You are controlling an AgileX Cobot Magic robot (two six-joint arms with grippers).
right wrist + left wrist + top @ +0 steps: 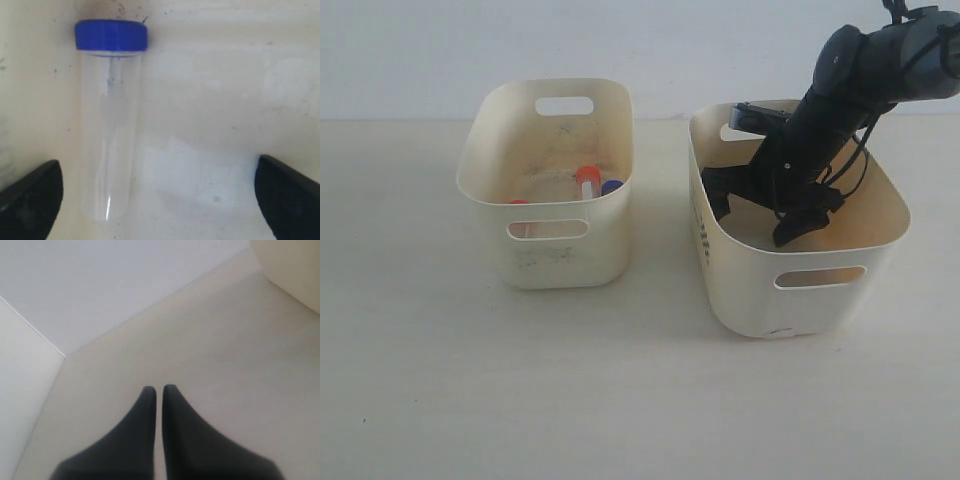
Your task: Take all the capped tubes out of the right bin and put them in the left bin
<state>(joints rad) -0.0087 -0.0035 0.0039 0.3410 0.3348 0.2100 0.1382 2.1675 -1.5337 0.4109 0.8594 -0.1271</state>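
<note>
A clear capped tube with a blue cap lies flat on the floor of the right bin. My right gripper is down inside this bin, open wide. The tube lies between its fingers, close to one of them, and neither touches it. In the exterior view the arm hides that tube. The left bin holds tubes: two orange-red caps and one blue cap show. My left gripper is shut and holds nothing, hovering over bare tabletop.
The two cream bins stand side by side on a pale table with a gap between them. A cream bin wall edges the left wrist view. A white wall runs behind.
</note>
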